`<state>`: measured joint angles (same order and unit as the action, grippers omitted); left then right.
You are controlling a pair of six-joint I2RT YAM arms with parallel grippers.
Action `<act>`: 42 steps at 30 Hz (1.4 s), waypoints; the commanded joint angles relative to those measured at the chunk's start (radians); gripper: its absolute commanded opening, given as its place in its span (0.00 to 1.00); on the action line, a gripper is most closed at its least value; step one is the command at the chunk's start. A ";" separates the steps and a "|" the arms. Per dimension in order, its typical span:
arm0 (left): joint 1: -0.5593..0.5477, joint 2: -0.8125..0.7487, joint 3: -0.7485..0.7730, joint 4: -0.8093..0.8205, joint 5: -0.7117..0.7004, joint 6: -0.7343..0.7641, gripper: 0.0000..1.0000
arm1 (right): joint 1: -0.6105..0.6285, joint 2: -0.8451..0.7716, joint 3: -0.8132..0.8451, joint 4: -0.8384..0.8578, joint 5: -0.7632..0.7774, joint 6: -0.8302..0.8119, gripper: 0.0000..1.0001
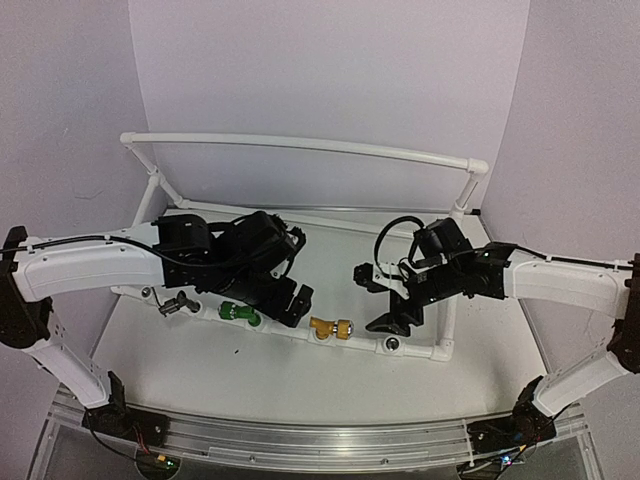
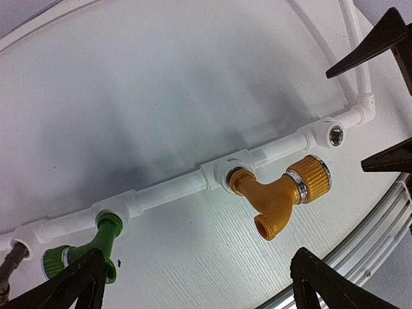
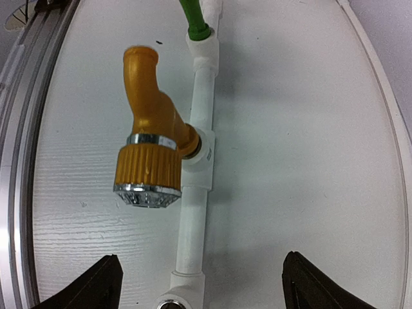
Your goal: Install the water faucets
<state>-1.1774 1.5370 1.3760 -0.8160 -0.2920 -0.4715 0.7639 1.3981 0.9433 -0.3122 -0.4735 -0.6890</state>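
Note:
Three faucets sit in sockets of the white pipe frame's (image 1: 290, 330) front pipe: dark grey (image 1: 178, 303) on the left, green (image 1: 240, 314) in the middle, brass-gold (image 1: 332, 328) on the right. My left gripper (image 1: 297, 270) hovers open and empty above the pipe between green and brass. In its wrist view (image 2: 196, 290) I see the brass faucet (image 2: 277, 193), the green one (image 2: 96, 248) and the grey one's tip (image 2: 8, 270). My right gripper (image 1: 372, 298) is open and empty above the pipe right of the brass faucet (image 3: 151, 129); its own view (image 3: 203, 290) also shows the green stem (image 3: 193, 16).
An empty metal-lined socket (image 1: 392, 344) sits at the pipe's right end, also in the left wrist view (image 2: 335, 135) and right wrist view (image 3: 170, 302). The frame's rear rail (image 1: 300, 145) stands raised at the back. An aluminium rail (image 1: 320, 435) borders the near table edge.

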 commanded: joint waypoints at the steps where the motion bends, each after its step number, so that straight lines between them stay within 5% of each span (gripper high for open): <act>1: 0.001 -0.043 -0.090 0.136 0.080 -0.160 0.99 | -0.001 0.005 0.075 -0.081 -0.063 0.039 0.80; 9: -0.002 0.008 -0.140 0.149 0.081 -0.273 0.87 | -0.001 0.103 0.189 -0.100 -0.027 0.074 0.53; 24: -0.002 0.080 -0.132 0.195 0.080 -0.285 0.78 | 0.014 0.221 0.221 -0.104 -0.058 0.081 0.25; 42: 0.010 0.116 -0.112 0.273 0.092 -0.270 0.78 | 0.120 0.212 0.167 -0.113 -0.128 0.075 0.20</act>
<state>-1.1710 1.6234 1.2236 -0.6725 -0.2118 -0.7515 0.8411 1.6161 1.1306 -0.3980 -0.5214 -0.6239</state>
